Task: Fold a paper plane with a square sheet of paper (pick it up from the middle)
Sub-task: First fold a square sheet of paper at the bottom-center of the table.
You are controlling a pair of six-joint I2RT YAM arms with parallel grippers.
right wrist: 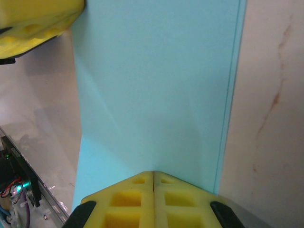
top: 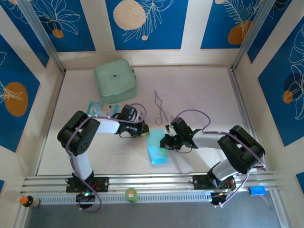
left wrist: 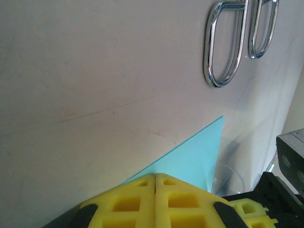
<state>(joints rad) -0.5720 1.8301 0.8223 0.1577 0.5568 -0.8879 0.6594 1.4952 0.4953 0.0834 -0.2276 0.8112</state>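
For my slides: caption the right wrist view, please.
Shut right gripper over the cyan paper, left gripper at its far corner.

Black-and-white arms (top: 83, 135), purple cables (top: 190, 112), yellow waffle-patterned gripper fingers (left wrist: 128, 204)

The table (top: 199, 90) is pale and smooth and spreads out all around the left claw (top: 145, 133) and the right claw (top: 164, 141), with soft light shining on it and a few thin reddish marks (right wrist: 280, 71) close beside the right claw. Far past both claws stands the back wall (top: 190, 28), and side walls (top: 35, 76) stand well off to the left and right, all cream with big blue panels (top: 166, 28) that have white leaves and orange or cream round spots. Behind the claws, along the near edge of the table, run shiny metal rails (top: 156, 180).
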